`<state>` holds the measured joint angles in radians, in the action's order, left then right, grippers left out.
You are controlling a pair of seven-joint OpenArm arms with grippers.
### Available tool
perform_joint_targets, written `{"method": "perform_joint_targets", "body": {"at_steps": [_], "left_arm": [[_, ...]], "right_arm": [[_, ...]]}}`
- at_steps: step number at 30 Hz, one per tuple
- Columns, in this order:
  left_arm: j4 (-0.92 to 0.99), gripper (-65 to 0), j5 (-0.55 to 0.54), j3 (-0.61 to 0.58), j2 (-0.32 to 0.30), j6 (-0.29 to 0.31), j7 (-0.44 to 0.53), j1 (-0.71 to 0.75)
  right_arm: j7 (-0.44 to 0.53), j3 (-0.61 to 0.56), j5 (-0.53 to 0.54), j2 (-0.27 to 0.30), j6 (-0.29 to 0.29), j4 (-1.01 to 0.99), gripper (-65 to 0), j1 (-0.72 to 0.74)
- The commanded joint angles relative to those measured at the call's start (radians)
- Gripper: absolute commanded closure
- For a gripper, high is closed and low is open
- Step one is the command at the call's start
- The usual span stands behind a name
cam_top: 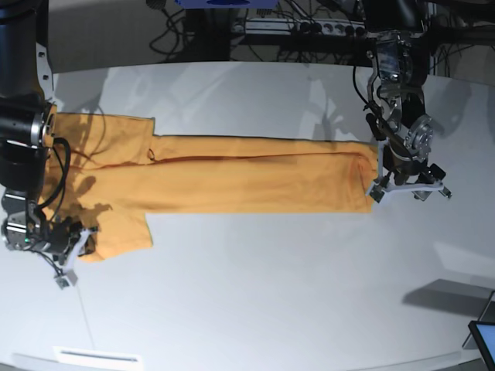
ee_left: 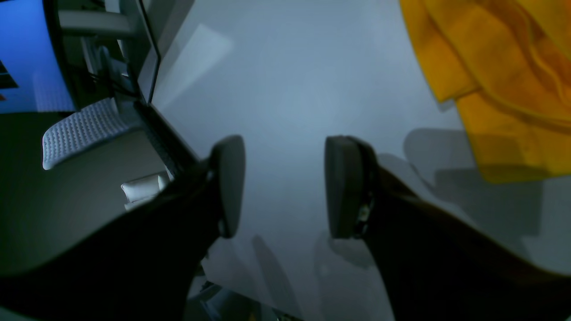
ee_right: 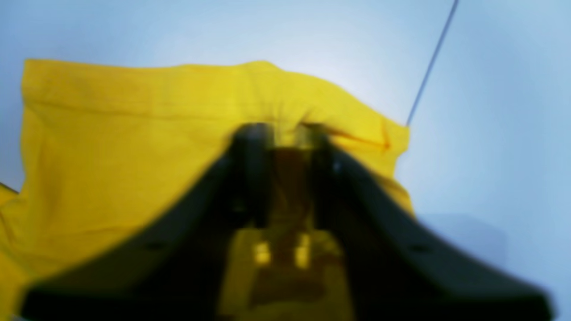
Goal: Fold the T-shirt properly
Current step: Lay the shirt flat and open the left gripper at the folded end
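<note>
The orange-yellow T-shirt (cam_top: 255,174) lies as a long flat band across the white table, one sleeve hanging toward the front at the left. My right gripper (cam_top: 81,243) is at that sleeve's lower corner. In the blurred right wrist view its fingers (ee_right: 254,147) stand close together with a pinch of the T-shirt (ee_right: 125,147) between them at the gripper (ee_right: 285,131). My left gripper (cam_top: 408,188) hovers at the band's right end. It is open (ee_left: 284,147) over bare table, with the T-shirt (ee_left: 504,67) up and to its right, apart from it.
The white table (cam_top: 271,294) stretches in front of the shirt. A dark screen corner (cam_top: 483,340) sits at the front right edge, seen also as a dark panel (ee_left: 147,67). A white strip (cam_top: 97,357) lies at the front left. Cables (cam_top: 294,31) run along the back.
</note>
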<state>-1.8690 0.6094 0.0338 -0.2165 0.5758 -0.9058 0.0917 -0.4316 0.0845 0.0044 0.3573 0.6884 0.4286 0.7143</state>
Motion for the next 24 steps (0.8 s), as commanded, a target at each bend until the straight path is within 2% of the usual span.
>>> {"method": "perform_joint_targets", "body": {"at_steps": [1,4,11,24], "left_arm": [[-0.019,-28.9,0.014,0.004,-0.01,-0.012,0.004,-0.011],[-0.019,-28.9,0.014,0.004,-0.01,-0.012,0.004,-0.014],[-0.019,-28.9,0.014,0.001,-0.007,-0.012,0.004,-0.016],[-0.013,-28.9,0.014,-0.008,-0.005,-0.012,0.004,-0.019]], "right_arm": [[-0.006,0.001,0.006,0.01,0.01,0.006,-4.6,0.028],[-0.008,0.001,0.006,0.013,0.01,0.006,-0.4,0.028],[-0.054,0.004,0.006,0.018,0.01,0.059,-0.1,0.026],[-0.264,0.007,0.006,0.012,0.01,0.436,-0.1,-0.08]]}}
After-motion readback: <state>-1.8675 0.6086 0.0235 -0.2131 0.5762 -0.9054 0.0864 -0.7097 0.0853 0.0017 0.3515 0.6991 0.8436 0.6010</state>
